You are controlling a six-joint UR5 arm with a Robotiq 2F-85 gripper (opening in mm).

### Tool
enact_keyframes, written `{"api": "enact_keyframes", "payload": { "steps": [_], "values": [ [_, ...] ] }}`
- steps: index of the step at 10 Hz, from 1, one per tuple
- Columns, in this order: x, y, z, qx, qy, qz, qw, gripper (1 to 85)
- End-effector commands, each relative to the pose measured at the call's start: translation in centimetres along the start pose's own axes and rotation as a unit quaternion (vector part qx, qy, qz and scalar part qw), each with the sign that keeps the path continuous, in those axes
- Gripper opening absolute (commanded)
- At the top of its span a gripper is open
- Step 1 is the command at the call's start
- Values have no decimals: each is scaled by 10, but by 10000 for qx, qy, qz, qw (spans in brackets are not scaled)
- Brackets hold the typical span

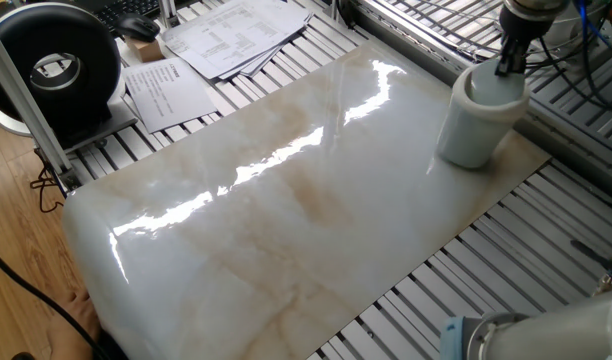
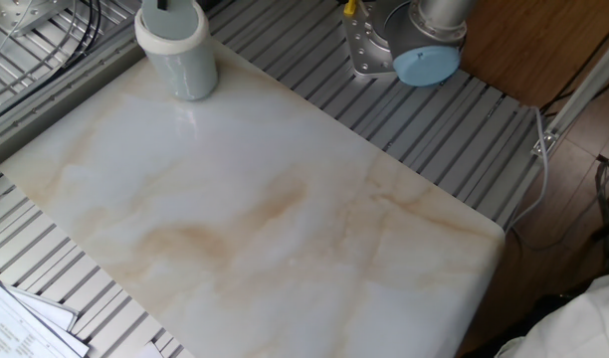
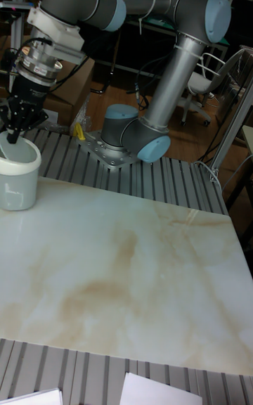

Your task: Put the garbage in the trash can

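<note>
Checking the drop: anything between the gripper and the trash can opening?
Yes, the can's tilted lid. The gripper hangs right at the mouth of the trash can, fingertips at its rim. No garbage shows on the marble slab; whether the fingers hold any cannot be told.

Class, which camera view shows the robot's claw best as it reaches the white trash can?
The tall fixed view: the claw shows from wrist to fingertips, dipping at the trash can rim. One fixed view crops it at the frame top. The other fixed view shows only a grey tip.
</note>
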State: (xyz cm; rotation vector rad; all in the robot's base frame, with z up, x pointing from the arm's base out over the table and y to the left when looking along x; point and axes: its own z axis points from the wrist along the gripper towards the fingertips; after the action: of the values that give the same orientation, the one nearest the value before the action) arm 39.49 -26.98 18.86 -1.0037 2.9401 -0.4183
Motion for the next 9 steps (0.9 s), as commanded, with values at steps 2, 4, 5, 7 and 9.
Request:
{"api": "enact_keyframes", "payload": {
  "steps": [2, 4, 5, 7, 9],
  "values": [
    [-26, 10, -13, -81, -65, 28, 9999, 17],
    [-39, 17, -14, -120, -114, 26, 9999, 17],
    [-42, 20, -15, -150, -137, 22, 9998, 17],
    [-39, 17, -16, -127, -129, -49, 9998, 17],
    [-29, 11, -17, -126, -129, -110, 9998, 17]
  ]
}}
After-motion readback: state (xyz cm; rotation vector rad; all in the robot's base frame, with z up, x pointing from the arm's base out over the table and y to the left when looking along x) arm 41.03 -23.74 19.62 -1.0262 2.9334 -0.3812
